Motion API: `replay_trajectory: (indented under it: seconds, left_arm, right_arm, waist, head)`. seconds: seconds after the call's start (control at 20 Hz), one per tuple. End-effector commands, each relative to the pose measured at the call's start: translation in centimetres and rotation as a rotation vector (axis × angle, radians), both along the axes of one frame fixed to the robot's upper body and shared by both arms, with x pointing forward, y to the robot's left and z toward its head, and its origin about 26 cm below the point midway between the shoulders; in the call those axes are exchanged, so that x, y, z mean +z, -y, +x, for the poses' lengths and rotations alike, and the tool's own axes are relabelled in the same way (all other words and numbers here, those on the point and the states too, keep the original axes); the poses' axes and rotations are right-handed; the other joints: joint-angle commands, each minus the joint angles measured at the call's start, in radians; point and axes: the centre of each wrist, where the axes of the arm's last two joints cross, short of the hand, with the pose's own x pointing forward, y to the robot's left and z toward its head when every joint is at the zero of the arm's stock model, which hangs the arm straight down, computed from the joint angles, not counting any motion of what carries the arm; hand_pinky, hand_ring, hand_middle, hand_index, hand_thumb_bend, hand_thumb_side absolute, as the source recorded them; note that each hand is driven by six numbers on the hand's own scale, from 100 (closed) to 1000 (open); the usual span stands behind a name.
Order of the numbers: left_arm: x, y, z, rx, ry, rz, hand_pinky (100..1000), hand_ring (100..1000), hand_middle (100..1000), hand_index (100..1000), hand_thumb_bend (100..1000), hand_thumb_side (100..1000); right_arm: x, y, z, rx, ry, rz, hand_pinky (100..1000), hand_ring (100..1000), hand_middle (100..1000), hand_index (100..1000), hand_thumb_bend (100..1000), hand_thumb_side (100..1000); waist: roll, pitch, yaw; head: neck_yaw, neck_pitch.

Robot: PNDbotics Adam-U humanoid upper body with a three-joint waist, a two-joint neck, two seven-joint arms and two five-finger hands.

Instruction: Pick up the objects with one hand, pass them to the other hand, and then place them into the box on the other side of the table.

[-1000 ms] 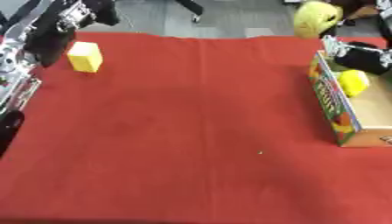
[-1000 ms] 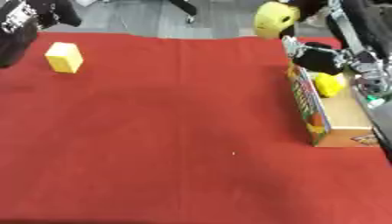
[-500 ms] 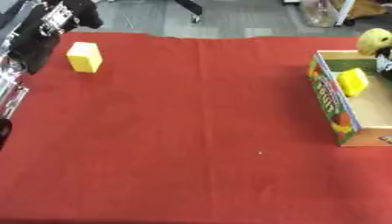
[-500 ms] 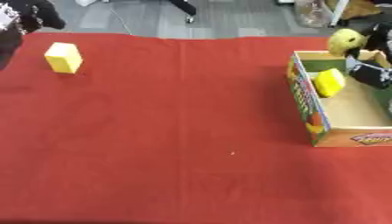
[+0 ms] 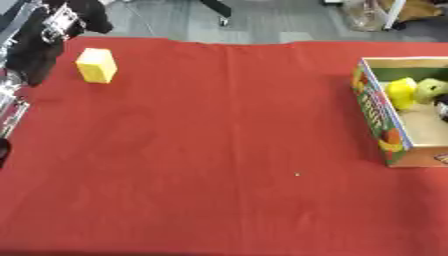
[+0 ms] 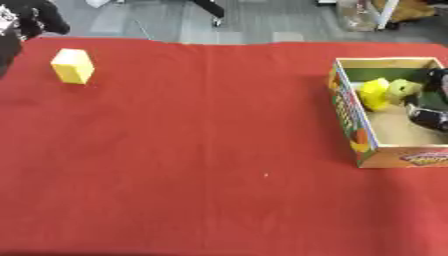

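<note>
- Worktop [image 5: 219,150] under red cloth, left eye view: a yellow rectangular block [image 5: 96,65] stands near the far left corner, just beside the black left hand [image 5: 66,20]; whether its fingers are released or clenched I cannot tell.
- Right eye view: an open cardboard box with printed sides [image 6: 350,125] holds a yellow object [image 6: 374,93] touching a yellow-green round object [image 6: 405,89]. The black right hand [image 6: 430,112] sits inside the box; finger state unclear.

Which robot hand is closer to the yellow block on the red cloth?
The left hand. It hangs just up and left of the yellow block, while the right hand is far across the table inside the box.
</note>
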Motion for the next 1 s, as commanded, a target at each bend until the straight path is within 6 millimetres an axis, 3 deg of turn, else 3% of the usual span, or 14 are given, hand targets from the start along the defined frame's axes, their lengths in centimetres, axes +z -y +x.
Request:
replay_trajectory:
  seconds: [0.05,0.1,0.2,0.4,1.0]
  left_arm:
    - [1.3,-0.7,-0.3,0.02,0.04,0.012,738,595,518,602,500,590]
    - [1.3,-0.8,-0.3,0.022,0.039,0.012,738,595,518,601,492,593]
    - [1.3,-0.9,-0.3,0.027,0.039,0.011,738,595,518,601,498,590]
    - [1.2,-1.1,-0.2,0.039,0.038,0.011,738,595,517,600,497,589]
    - [0.2,-3.0,0.7,0.136,0.007,0.028,738,593,515,596,489,589]
  right_arm:
    - [1.1,1.3,-0.1,-0.041,-0.004,-0.023,657,649,605,811,365,257]
    - [1.2,1.3,-0.2,-0.046,-0.002,-0.02,658,651,608,823,405,337]
    - [1.4,1.4,-0.4,-0.05,0.01,-0.016,660,654,610,829,476,364]
    - [2.4,1.4,-0.7,-0.05,0.055,-0.004,662,658,614,837,515,402]
    - [8.6,-0.1,-2.8,0.026,0.269,0.066,671,674,627,844,478,391]
  waist:
    - [0.005,-0.024,-0.001]
    - [0.005,-0.024,-0.001]
    - [0.005,-0.024,-0.002]
    - [0.006,-0.024,-0.004]
    - [0.005,-0.025,-0.01]
  head:
    - [0.005,0.0]
    - [0.005,0.0]
    - [0.006,0.0]
    - [0.01,-0.001]
    - [0.026,-0.004]
